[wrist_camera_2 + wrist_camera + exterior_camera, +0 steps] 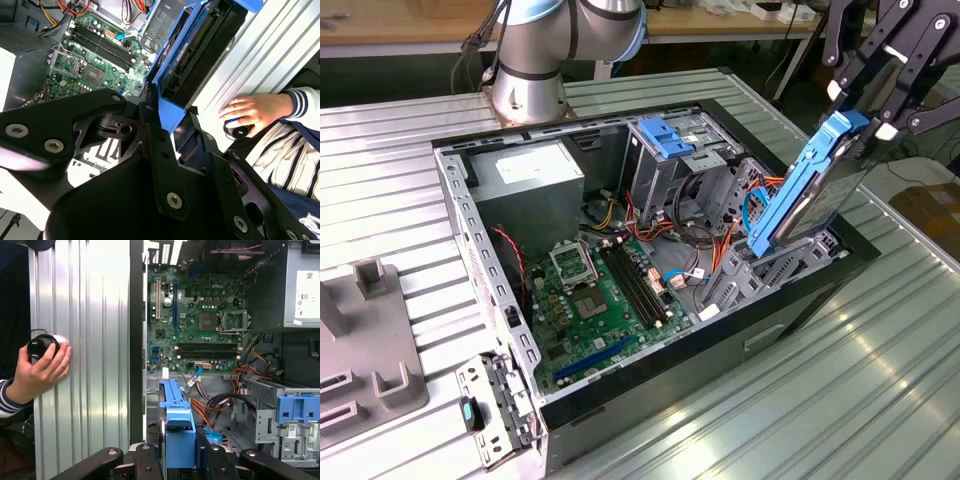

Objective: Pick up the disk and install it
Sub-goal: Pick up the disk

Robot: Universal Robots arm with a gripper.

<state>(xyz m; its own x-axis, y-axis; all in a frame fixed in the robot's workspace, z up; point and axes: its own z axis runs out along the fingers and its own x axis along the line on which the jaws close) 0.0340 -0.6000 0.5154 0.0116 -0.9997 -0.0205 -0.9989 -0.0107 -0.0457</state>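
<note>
In the second wrist view the pincer's black links are sitting closest to the lens. Its jaws are clamping the disk by its blue rails, keeping the drive edge-on above the drive-bay side of the case. A person's hand is resting on the bench.

In the first wrist view the disk is pointing end-first into the computer case.

At the exterior view's right the disk is leaning steeply. Its lower end is dipping beside the drive bay, probably to line its rails up for sliding in.
</note>
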